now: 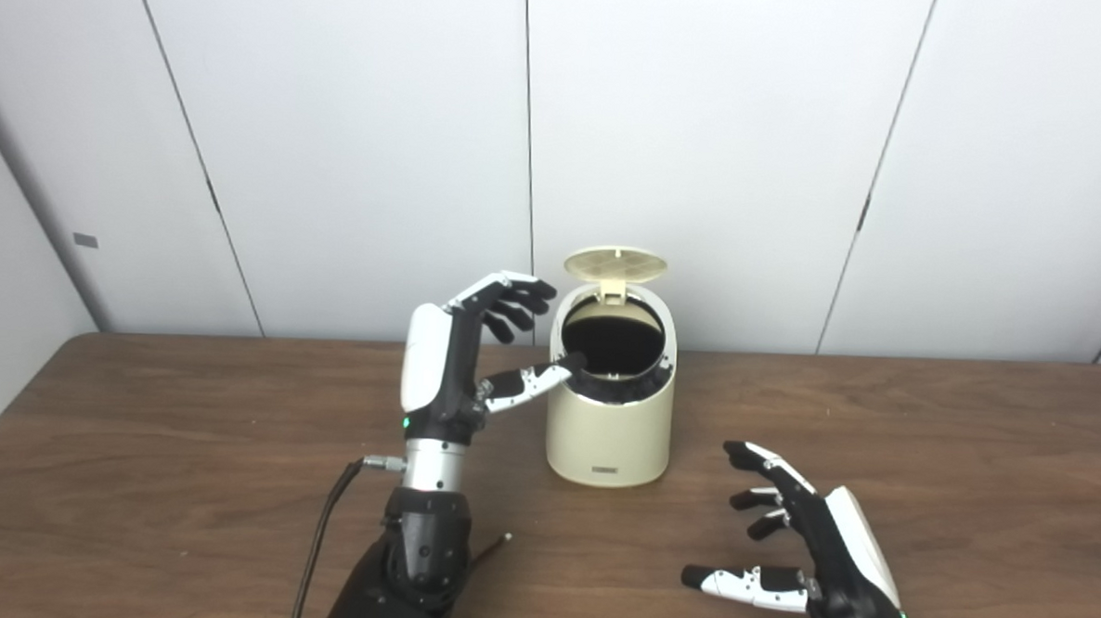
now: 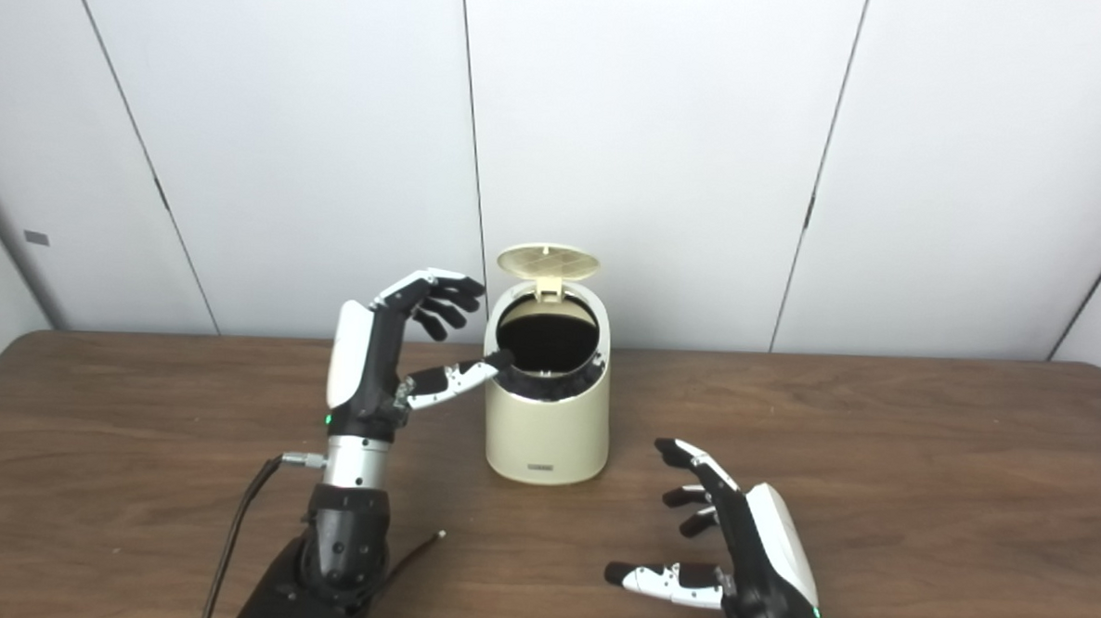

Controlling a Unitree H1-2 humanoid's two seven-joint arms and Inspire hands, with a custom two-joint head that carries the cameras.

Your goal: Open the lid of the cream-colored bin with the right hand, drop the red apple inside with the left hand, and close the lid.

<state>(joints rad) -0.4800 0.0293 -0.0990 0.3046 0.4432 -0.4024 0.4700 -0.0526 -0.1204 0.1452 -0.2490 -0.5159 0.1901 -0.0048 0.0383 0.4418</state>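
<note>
Bin open, both hands empty.

The cream-colored bin point(image 1: 610, 432) stands on the table point(image 1: 182, 442) with its lid point(image 1: 616, 264) tipped upright at the rear. The left hand point(image 1: 474, 352) is raised just beside the bin, fingers spread, thumb tip at the rim. The right hand point(image 1: 805, 543) hovers low near the table, fingers spread. The red apple is not visible; the bin interior appears dark.

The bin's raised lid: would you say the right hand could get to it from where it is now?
Probably yes. The right hand is open, low beside the bin, and nothing stands between it and the lid.
</note>
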